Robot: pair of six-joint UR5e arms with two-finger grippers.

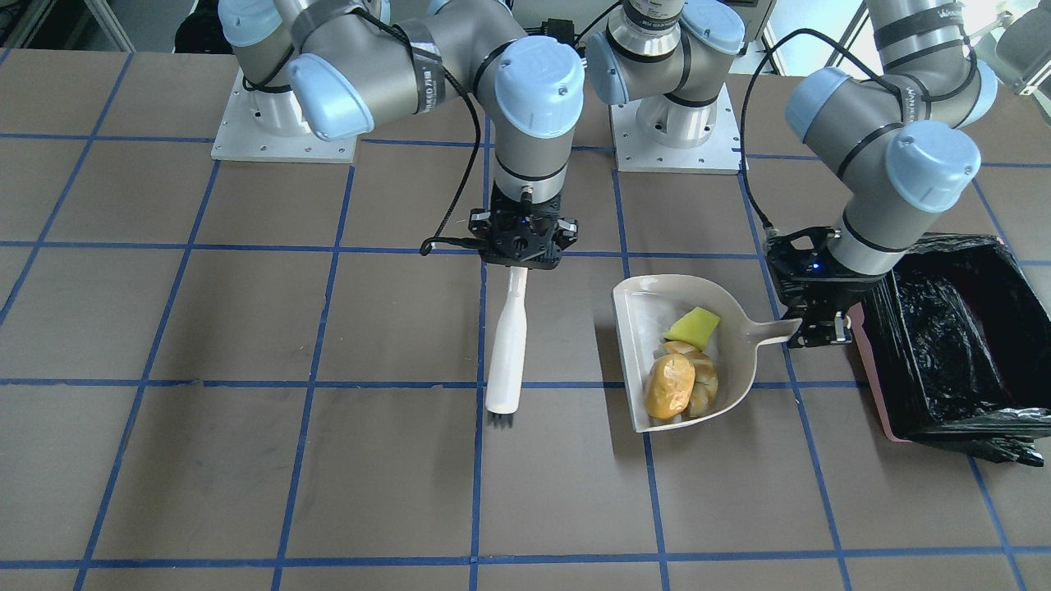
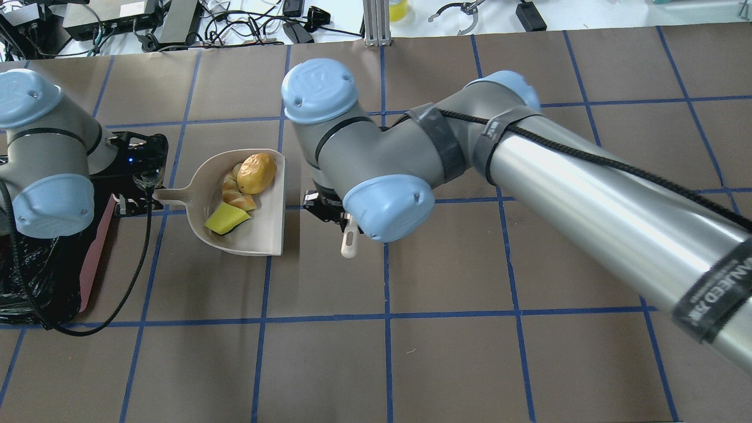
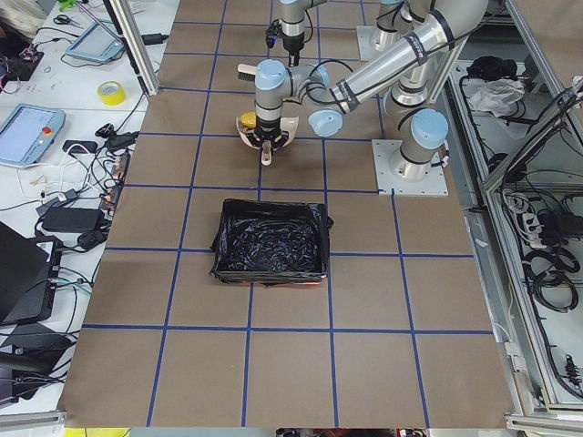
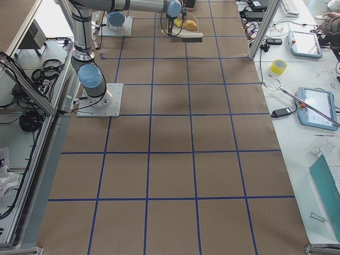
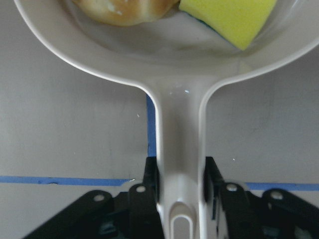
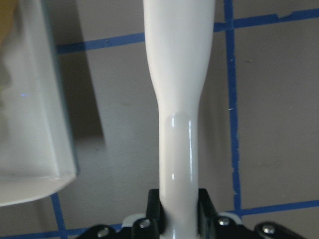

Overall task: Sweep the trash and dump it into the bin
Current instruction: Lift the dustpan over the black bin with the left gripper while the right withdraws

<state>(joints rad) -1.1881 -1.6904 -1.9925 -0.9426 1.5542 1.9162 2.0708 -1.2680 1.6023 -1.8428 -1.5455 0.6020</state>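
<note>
The beige dustpan (image 1: 644, 312) is up off the table and holds all three trash pieces: the golden-brown bun (image 1: 669, 387), the pale yellow wedge (image 1: 692, 326) and the striped croissant (image 1: 704, 373). My left gripper (image 1: 809, 328) is shut on the dustpan's handle (image 5: 179, 164), right beside the pink bin with the black bag (image 1: 952, 336). My right gripper (image 1: 523, 254) is shut on a white brush (image 1: 507, 345). The brush is about level, with its bristles well above the table, a little apart from the dustpan's open edge (image 6: 30, 124).
The bin (image 3: 271, 241) stands on my left side of the table, just past the left gripper. Both arm bases sit on white plates (image 1: 283, 123) at the back. Blue tape lines grid the brown table top.
</note>
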